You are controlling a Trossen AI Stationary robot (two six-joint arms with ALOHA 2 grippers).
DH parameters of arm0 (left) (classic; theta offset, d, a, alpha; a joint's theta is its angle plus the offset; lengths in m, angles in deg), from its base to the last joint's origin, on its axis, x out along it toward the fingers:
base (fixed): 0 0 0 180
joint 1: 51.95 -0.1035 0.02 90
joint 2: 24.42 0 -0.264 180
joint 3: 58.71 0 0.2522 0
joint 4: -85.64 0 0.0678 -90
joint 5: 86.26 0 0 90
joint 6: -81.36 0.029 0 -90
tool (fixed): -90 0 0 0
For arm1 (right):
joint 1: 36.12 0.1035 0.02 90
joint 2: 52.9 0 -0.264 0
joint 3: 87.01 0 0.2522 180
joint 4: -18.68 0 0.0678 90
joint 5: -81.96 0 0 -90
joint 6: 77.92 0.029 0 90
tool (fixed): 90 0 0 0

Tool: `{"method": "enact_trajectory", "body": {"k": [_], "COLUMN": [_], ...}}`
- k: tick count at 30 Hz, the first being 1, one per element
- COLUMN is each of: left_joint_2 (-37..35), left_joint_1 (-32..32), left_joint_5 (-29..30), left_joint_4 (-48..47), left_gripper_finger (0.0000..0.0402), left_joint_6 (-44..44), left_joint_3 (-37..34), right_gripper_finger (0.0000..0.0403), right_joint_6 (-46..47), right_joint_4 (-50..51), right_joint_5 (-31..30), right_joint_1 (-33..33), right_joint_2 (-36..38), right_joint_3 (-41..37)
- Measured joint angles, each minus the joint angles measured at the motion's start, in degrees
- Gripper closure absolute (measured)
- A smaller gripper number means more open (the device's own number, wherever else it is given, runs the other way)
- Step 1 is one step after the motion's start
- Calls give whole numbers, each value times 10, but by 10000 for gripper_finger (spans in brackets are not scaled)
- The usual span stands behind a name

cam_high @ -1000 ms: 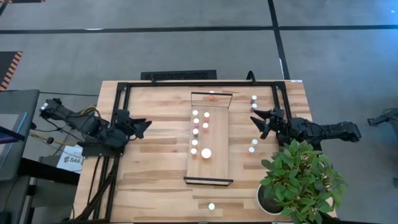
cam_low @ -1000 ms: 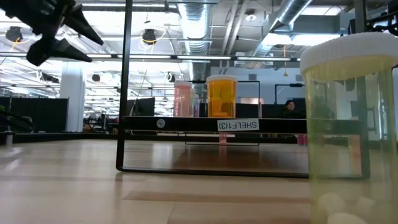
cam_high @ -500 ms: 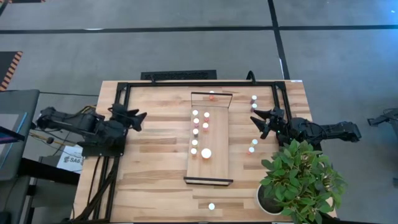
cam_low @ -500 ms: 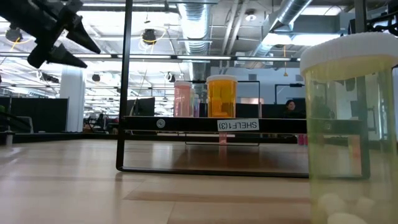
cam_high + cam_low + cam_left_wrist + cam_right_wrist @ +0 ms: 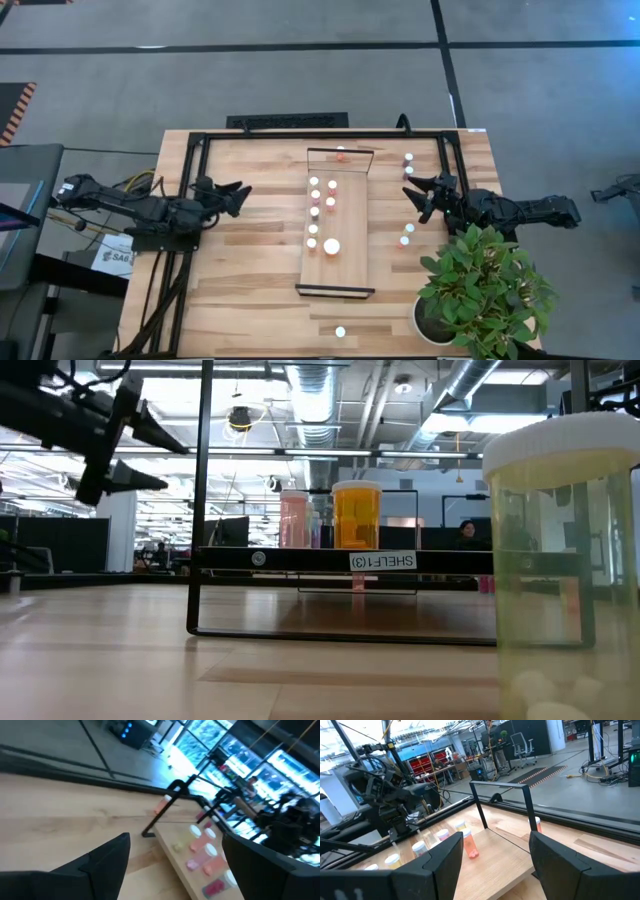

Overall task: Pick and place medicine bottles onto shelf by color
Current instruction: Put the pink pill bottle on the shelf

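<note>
- Left gripper (image 5: 240,193): fingers spread apart with nothing between them, held above the slatted tabletop (image 5: 250,270) on its left part, tips aimed toward the shelf (image 5: 352,262).
- Just behind that gripper, under the arm: black frame rails (image 5: 186,170) running along the table's left edge; a white label sheet (image 5: 112,258) and loose cables off the table beyond the arm's base.
- Ahead of the open fingers: bare wood only, then the shelf's long side; nothing between tips and board.
- On the shelf, past the tips: medicine bottles (image 5: 314,211) standing in two short rows of white caps, one with a larger cap (image 5: 331,245) nearest the shelf's near end, one orange bottle (image 5: 340,154) alone by the far end rail.
- Seen level across the table: pink bottle (image 5: 294,518) and orange bottle (image 5: 357,515) upright behind a rail labelled "SHELF1(3)" (image 5: 382,561); pale yellowish bottle (image 5: 565,560) very close to the camera.
- Right gripper (image 5: 420,196): on the far side of the shelf from the left one, fingers apart, empty, tips facing the shelf.
- Around the right gripper: loose bottles on the tabletop, two beyond it (image 5: 408,164) and two nearer (image 5: 406,235); potted plant (image 5: 485,290) just beside the arm.
- One more bottle (image 5: 340,331) alone near the table's front edge, well apart from both grippers.
</note>
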Motion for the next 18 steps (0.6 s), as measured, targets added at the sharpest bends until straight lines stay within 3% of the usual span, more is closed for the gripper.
{"method": "enact_trajectory", "body": {"k": [7,14,18], "left_joint_2": [0,0,0], "left_joint_1": [0,3,6], "left_joint_5": [-21,-21,-21], "left_joint_4": [111,90,81], "left_gripper_finger": [99,99,99], "left_joint_6": [-17,-1,-45], "left_joint_3": [-76,-81,-81], "right_gripper_finger": [152,152,152], "right_joint_6": [0,0,0], "right_joint_4": [0,0,0], "right_joint_5": [0,0,0], "right_joint_1": [0,0,0], "right_joint_2": [0,0,0], "right_joint_3": [0,0,0]}}
